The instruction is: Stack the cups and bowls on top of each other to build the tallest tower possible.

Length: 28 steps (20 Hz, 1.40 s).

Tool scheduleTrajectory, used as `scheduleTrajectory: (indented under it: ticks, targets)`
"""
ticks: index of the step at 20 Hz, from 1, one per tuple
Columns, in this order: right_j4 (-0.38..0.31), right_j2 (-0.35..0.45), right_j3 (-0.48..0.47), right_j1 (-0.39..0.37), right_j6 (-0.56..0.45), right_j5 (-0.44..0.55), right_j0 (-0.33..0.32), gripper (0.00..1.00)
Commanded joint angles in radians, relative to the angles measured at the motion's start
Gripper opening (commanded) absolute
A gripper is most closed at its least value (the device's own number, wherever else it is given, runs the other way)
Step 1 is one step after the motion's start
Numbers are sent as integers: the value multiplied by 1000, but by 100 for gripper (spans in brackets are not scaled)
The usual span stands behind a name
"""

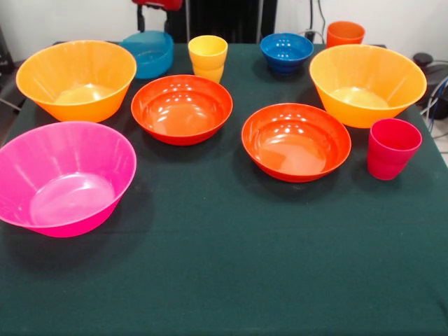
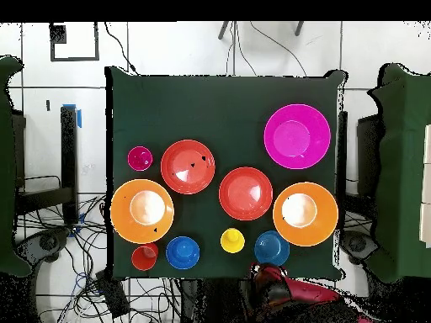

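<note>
All cups and bowls sit apart on the green cloth, so no tower shows. Big orange-yellow bowls [image 1: 77, 78] [image 1: 367, 84] stand at left and right, with the pink bowl [image 1: 64, 178] at near left. The red-orange bowls [image 1: 182, 109] [image 1: 296, 142] take the middle. Along the far edge are a light blue bowl [image 1: 148, 53], the yellow cup [image 1: 207, 57], a dark blue bowl [image 1: 286, 52] and the orange cup [image 1: 345, 33]. The red-pink cup [image 1: 393, 148] is at right. My gripper [image 1: 157, 5] is drawn back at the top edge, above the light blue bowl.
The green table cloth [image 2: 219, 101] ends close to the outer bowls. From overhead, the red arm [image 2: 282, 288] sits off the table's bottom edge by the light blue bowl [image 2: 271, 247]. Cables lie on the floor around the table.
</note>
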Motion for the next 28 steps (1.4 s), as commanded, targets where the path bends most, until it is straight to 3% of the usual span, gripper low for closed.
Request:
scheduleTrajectory:
  ticks: [1,20,28]
  targets:
    - [5,189,-41,-122,9,168,-13,100]
    - [-56,180,-34,-52,76,25,21,100]
    - [-117,242,-49,-32,49,-8,-5,100]
